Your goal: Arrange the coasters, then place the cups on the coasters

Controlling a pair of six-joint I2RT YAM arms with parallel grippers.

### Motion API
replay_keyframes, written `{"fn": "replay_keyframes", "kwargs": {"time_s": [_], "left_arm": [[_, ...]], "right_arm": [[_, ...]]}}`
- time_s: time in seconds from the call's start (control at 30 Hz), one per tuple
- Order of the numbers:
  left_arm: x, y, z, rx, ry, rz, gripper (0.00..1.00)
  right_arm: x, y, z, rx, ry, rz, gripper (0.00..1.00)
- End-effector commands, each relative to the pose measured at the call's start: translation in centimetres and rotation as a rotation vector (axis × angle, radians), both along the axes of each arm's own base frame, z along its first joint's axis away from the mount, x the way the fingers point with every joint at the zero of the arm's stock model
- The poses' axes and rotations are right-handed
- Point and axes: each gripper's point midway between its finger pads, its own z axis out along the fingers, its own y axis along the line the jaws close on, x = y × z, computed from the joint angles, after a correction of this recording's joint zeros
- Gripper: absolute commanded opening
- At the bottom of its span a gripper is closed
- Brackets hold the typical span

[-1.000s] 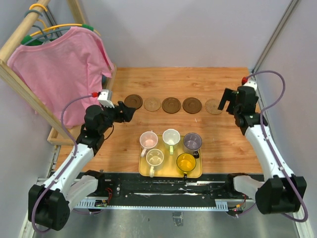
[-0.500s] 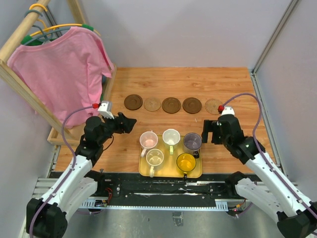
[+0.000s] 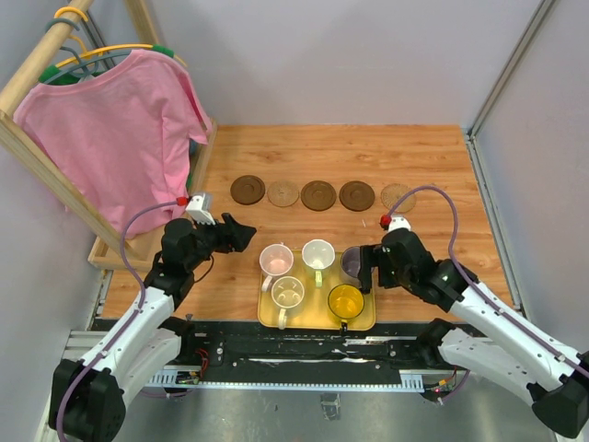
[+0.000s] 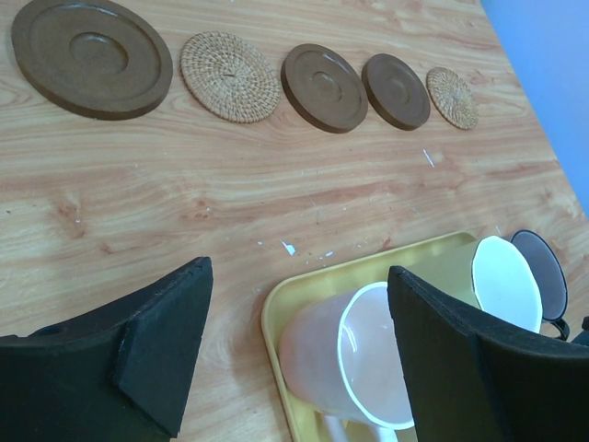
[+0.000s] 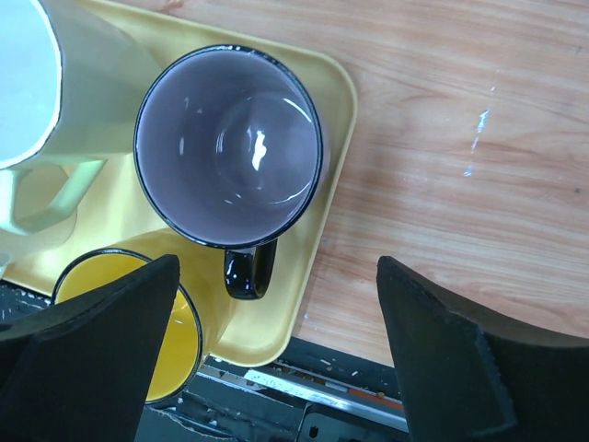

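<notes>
Several round coasters lie in a row across the middle of the table; the left wrist view shows the same coasters at its top. Several cups stand on a yellow tray: pink, cream, greyish purple, white-green and amber. My left gripper is open just left of the tray, and the pink cup lies ahead between its fingers. My right gripper hangs open above the purple cup, whose black handle is near its left finger.
A pink shirt hangs on a wooden rack at the left. Grey walls close in the back and right sides. The tray sits close to the table's front edge, with the black metal base rail right in front of it.
My right arm swung from the far right end of the coaster row down to the tray, over the purple cup. My left gripper moved slightly towards the tray's left corner.
</notes>
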Motion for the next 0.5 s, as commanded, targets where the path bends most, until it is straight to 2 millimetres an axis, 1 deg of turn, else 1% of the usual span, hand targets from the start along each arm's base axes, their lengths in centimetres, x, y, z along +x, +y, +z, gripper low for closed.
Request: {"fn": "replay_keyframes", "kwargs": {"time_s": [0.0,0.13,0.27,0.47], "left_arm": [[-0.1,-0.6,0.6,-0.014,-0.027,-0.027,0.81],[-0.2,-0.6,0.4,-0.017,-0.027,-0.031,0.81],[-0.4,-0.6,0.4,-0.026,-0.027,-0.032,0.81],[-0.5,-0.7,0.3,-0.021,-0.028,-0.043,0.81]], "right_arm": [[-1.4,0.6,-1.5,0.001,0.053,0.020,0.88],[-2.2,1.0,-2.7,-0.010,0.093,0.033,0.81],[-2.6,1.2,-3.3,-0.019,0.110,0.036,0.73],[-2.2,1.0,-3.8,-0.038,0.105,0.018,0.69]]}}
